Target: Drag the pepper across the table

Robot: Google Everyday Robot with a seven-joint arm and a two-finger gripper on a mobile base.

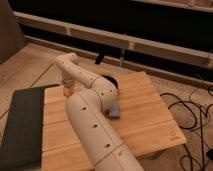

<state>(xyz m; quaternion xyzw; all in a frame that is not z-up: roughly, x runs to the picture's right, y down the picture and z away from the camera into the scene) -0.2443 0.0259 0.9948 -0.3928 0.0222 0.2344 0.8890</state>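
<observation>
Gripper (67, 88), partly open and closing, at far-left edge of light bamboo-plank table (145, 107), over small red-orange pepper (65, 93): presumably light, slippery; hold mid-body.

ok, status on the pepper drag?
Tool low at the table's far-left edge, beside the grey mat. Pepper at its tip, contact unclear. Black bowl and blue object lie past the arm, away from the pepper.

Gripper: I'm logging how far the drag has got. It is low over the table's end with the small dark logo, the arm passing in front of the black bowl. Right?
Not quite. The camera view shows the gripper low over the opposite end of the table, beside the dark grey mat, away from the logo. The arm does pass in front of the black bowl.
</observation>
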